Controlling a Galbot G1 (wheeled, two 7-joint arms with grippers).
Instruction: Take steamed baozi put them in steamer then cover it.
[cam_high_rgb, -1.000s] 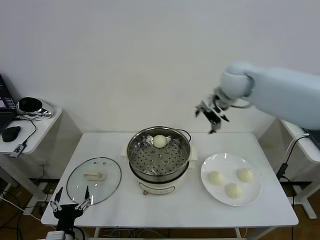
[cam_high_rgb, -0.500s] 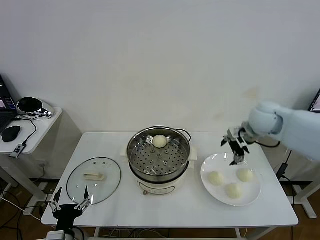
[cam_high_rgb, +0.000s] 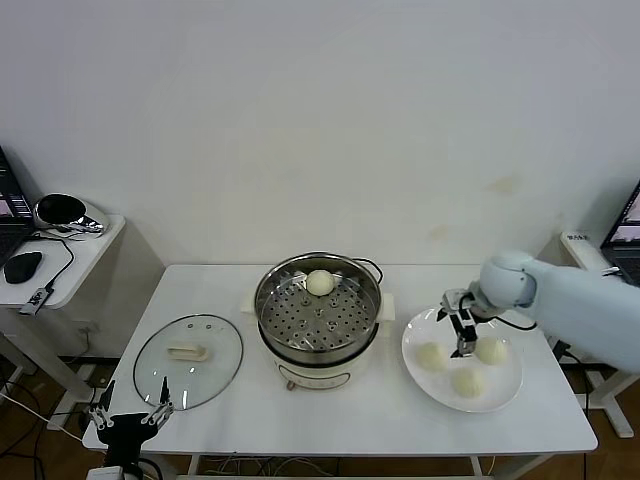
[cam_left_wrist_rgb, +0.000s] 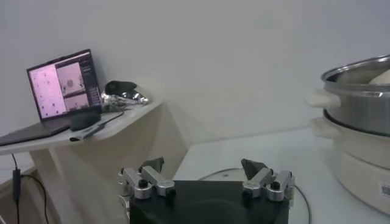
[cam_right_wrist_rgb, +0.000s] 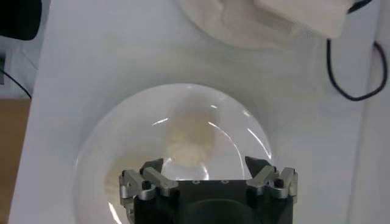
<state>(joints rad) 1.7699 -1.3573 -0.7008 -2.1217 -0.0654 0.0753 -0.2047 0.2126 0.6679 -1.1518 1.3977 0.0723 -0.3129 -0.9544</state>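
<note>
**Right arm drops over the plate of buns, one bun already in the steamer**

Head view: the right gripper (cam_high_rgb: 462, 330) hangs low over the white plate (cam_high_rgb: 505, 385), fingers apart and clamped on nothing, between two of the three steamed baozi (cam_high_rgb: 431, 355) lying there. A second ago it was raised high to the right of the steamer; half a second ago it was just reaching the plate's far edge. The fourth bun (cam_high_rgb: 319, 283) sits on the perforated tray at the back of the steamer (cam_high_rgb: 318, 312), mid-desk (cam_high_rgb: 400, 420). The glass lid (cam_high_rgb: 188, 360) lies flat to the steamer's left. The left gripper (cam_high_rgb: 128, 418) waits at the desk's near left edge, partly cut off by the frame, fingers spread; it sits a touch farther left than before.

Left wrist view: the left gripper (cam_left_wrist_rgb: 207, 176) shows its fingers apart, with the steamer (cam_left_wrist_rgb: 359, 115) cut off at the frame's edge. A laptop (cam_left_wrist_rgb: 61, 85) glows on a side table; its screen cannot be read.

Right wrist view: the right gripper (cam_right_wrist_rgb: 207, 170) has open fingers straddling one blurred bun (cam_right_wrist_rgb: 190, 141) on the plate (cam_right_wrist_rgb: 122, 140). A second bun is mostly hidden behind the gripper body. No writing is legible anywhere.
</note>
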